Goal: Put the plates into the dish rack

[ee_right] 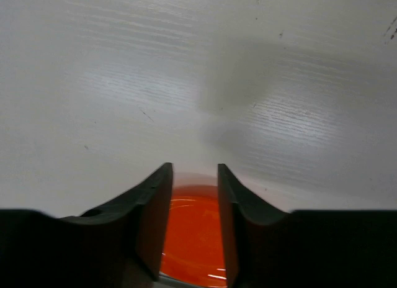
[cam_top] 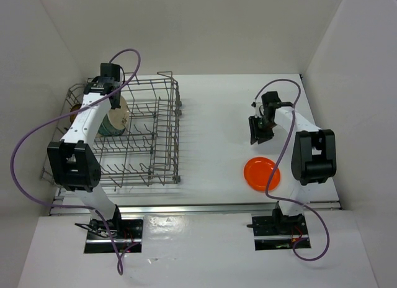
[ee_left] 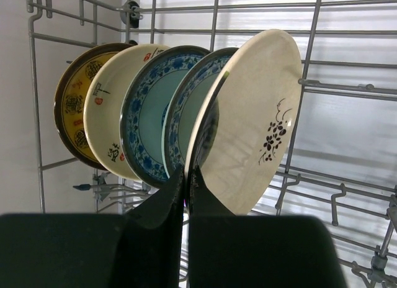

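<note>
A: L side first. Where's the rack?
B: Rack (cam_top: pixel 166 108) sits on the L half of the table (cam_top: pixel 214 114). L arm reaches into its far side.
A: What's in it?
B: Five plates on edge in one row, overlapping. Wrist view, L to R: brown-yellow plate (ee_left: pixel 74 108), cream plate (ee_left: pixel 108 120) w/ small marks, blue plate (ee_left: pixel 146 114), 2nd blue plate (ee_left: pixel 186 108), then flower plate (ee_left: pixel 254 114), cream w/ a dark sprig.
A: L claw?
B: L claw (ee_left: pixel 186 179) is pinched tight on the flower plate's upper rim. The rim runs straight into the slit btwn the fingers.
A: And the R side?
B: Orange plate (cam_top: pixel 262 174) lies flat on the table, R of centre, toward the near edge, well apart from the rack.
A: R claw?
B: R claw (ee_right: pixel 193 176) hangs over bare table just past the orange plate's far side, not touching it. Jaws stand part-way apart w/ a narrow gap and nothing gripped. The wrist cam shows the orange plate through the gap, lower down.
</note>
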